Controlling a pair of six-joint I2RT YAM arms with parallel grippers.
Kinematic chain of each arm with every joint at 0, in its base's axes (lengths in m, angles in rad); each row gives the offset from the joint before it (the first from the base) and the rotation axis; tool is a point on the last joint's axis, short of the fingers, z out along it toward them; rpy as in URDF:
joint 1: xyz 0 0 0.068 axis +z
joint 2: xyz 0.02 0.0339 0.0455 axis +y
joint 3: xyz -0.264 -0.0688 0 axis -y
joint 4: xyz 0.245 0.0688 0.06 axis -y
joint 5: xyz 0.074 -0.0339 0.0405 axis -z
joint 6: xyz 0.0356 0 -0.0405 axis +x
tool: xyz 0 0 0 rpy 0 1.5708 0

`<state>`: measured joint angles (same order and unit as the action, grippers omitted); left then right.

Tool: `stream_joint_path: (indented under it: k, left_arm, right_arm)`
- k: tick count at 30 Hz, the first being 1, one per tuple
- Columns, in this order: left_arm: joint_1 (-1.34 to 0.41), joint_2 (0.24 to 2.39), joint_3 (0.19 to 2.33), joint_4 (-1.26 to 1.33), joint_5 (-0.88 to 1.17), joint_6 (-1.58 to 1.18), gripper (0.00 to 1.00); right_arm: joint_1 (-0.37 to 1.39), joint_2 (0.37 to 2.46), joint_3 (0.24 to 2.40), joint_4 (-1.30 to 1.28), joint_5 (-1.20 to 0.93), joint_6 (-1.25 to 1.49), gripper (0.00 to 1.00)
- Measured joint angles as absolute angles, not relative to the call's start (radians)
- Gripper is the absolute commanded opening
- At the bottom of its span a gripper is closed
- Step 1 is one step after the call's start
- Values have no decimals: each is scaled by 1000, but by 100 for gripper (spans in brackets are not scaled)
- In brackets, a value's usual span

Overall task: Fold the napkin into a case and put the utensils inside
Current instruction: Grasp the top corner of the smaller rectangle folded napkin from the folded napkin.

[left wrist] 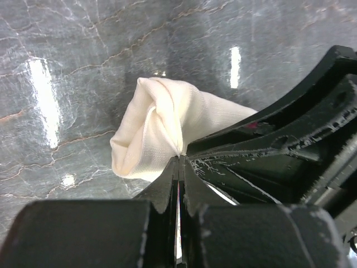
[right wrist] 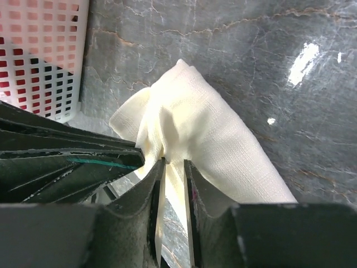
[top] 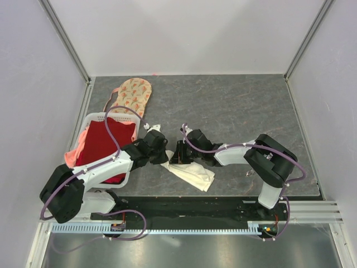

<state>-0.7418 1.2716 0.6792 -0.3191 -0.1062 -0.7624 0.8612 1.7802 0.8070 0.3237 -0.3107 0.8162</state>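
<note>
The left gripper has its jaws pressed together on a bunched corner of the napkin. In the left wrist view the cream cloth bulges out just beyond the fingertips. Just to its right, the right gripper faces it closely, and the two tools almost touch over the same end of the cloth. The right jaws stand slightly apart, with a narrow gap between them and a fold of the napkin lying in that gap.

Seen from above, the napkin is a loose, crumpled, elongated bundle on the grey marble table. Its long axis runs diagonally, with the upper-left end at the two grippers and the lower-right end toward the table's near edge. Most of the cloth lies on the near side of the right gripper, below the right arm's wrist.

To the left stands a white basket holding a red cloth. A peach floral cloth lies behind it.
</note>
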Motion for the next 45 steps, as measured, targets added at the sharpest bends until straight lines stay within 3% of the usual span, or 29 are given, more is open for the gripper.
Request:
stream_joint_path:
  k: [8, 27, 37, 45]
  left_arm:
    - [-742, 1283, 679, -320, -104, -763, 2]
    - [-731, 1287, 607, -276, -107, -786, 2]
    - [-737, 1254, 603, -274, -94, -797, 2]
    - [-737, 1254, 603, -282, -94, -797, 2]
  right_arm:
    - [867, 1779, 799, 352, -318, 839, 9]
    - [903, 1923, 804, 523, -386, 945, 11]
    - [891, 1779, 751, 402, -318, 887, 20]
    - [867, 1737, 752, 339, -286, 846, 17]
